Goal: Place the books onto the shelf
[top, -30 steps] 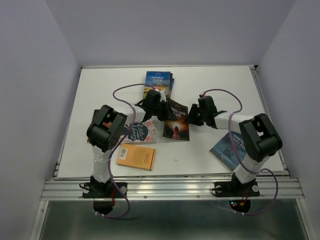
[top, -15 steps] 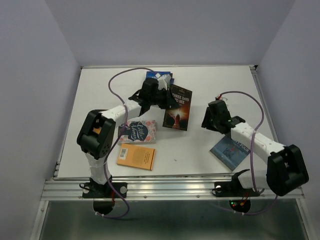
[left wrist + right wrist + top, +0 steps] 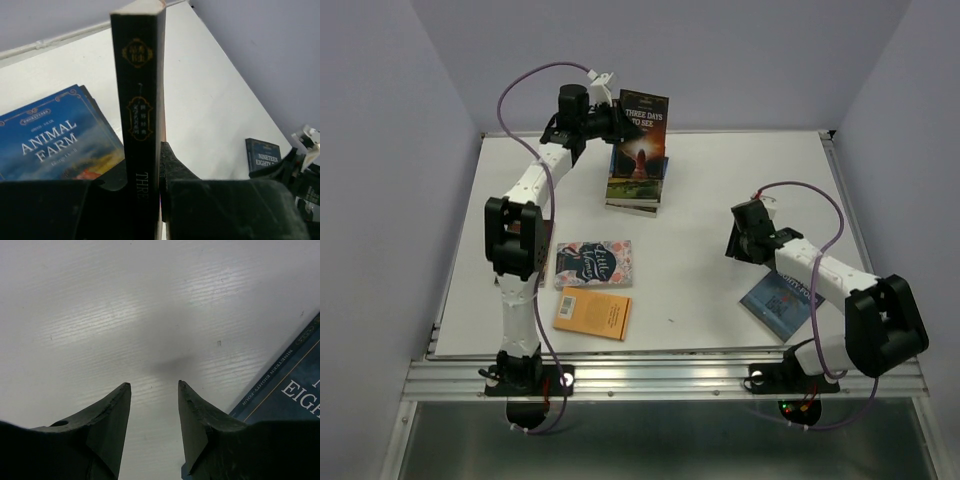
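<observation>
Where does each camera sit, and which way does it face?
Top external: above and behind the bases, looking down at the table; both arms show.
Left wrist: faces the spine of the dark book held in the left gripper; fingers show.
Right wrist: faces down at the table; right gripper open, fingers show.
All three share the Nineteen Eighty-Four book.

Dark book (image 3: 139,100) clamped upright in the left fingers (image 3: 172,167)
Its spine faces the camera, with gold ornaments down it and "THRE" readable low between the fingers. To its left a blue Animal Farm (image 3: 50,140) lies flat on the white desk (image 3: 210,100); far right lies a Nineteen Eighty-Four (image 3: 262,154).
</observation>
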Available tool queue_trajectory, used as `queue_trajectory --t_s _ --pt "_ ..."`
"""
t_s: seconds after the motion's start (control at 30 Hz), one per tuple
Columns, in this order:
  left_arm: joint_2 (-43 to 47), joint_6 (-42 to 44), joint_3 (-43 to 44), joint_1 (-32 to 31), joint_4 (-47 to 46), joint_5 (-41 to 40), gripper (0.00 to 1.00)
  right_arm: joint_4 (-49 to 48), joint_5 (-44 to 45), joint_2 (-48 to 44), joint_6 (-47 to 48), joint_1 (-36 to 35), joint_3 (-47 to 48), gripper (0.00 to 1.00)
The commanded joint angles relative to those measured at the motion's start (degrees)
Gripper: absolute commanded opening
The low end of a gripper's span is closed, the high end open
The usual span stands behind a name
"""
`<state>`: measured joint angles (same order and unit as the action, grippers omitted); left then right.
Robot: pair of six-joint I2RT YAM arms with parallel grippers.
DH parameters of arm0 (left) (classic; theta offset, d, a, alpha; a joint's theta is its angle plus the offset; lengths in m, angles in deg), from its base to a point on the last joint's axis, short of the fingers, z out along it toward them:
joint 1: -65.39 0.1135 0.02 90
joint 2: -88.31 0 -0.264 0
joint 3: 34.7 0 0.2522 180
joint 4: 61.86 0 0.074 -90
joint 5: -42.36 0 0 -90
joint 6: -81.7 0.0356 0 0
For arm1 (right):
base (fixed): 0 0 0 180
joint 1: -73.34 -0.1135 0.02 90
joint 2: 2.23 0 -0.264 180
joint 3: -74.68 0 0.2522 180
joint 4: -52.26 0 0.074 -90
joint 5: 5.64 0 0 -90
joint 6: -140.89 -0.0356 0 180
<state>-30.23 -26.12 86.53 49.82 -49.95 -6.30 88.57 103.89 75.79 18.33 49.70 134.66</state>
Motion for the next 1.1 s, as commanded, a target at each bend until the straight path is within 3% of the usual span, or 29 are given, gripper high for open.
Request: queue_trajectory --t_s 0.0,0.1,0.27,0.3,0.37,0.4,0.5,0.6,0.83,0.93,0.97,1.0,1.03,1.07 --pt "-11.6 4.2 11.7 1.2 8.7 10.4 0.0 0.2 0.5 2.4 0.6 0.8 4.1 0.49" --pt "-14.5 4.2 15.9 2.1 10.5 11.6 0.0 0.2 0.2 3.1 0.7 0.8 4.8 0.49" --pt "-17.9 4.6 19.4 4.2 15.5 5.5 0.0 0.1 -0.5 4.3 0.3 0.8 5.0 0.52" --pt "-19.2 5.9 20.3 4.8 17.9 4.3 0.17 0.2 -0.9 4.8 0.1 0.8 5.1 0.52" --pt "-20.6 8.0 24.3 5.0 23.3 2.1 0.39 0.3 -1.2 5.5 0.0 0.8 5.2 0.54" --pt "-21.2 8.9 25.2 5.0 24.3 0.2 0.6 0.3 -1.9 5.7 0.2 0.8 5.3 0.55" --pt "-20.5 11.3 25.5 5.0 26.7 -4.9 0.93 0.4 -2.9 6.3 0.1 0.8 5.6 0.57" --pt "-18.6 12.5 24.8 5.0 27.7 -9.6 0.99 0.4 -3.9 6.4 0.4 0.8 5.9 0.58" --pt "-11.5 13.3 22.8 5.0 30.1 -19.4 0.99 0.5 -6.7 6.2 2.6 0.8 5.9 0.62" --pt "-3.9 11.2 11.1 4.9 26.4 -21.7 0.99 0.4 -7.0 4.4 4.2 0.8 4.8 0.66" --pt "6.4 7.3 0.7 4.9 19.1 -23.0 0.99 0.5 -4.0 1.1 3.8 0.8 3.2 0.69" --pt "6.5 7.3 0.6 4.9 19.1 -23.0 0.99 0.5 -4.0 1.1 3.8 0.8 3.2 0.69" --pt "9.3 6.0 -6.6 4.9 17.2 -23.8 0.99 0.6 -2.8 0.0 2.2 0.8 2.1 0.72" --pt "14.9 3.3 -10.6 4.9 12.9 -24.7 0.99 1.0 0.3 -2.6 1.1 0.8 0.8 0.81"
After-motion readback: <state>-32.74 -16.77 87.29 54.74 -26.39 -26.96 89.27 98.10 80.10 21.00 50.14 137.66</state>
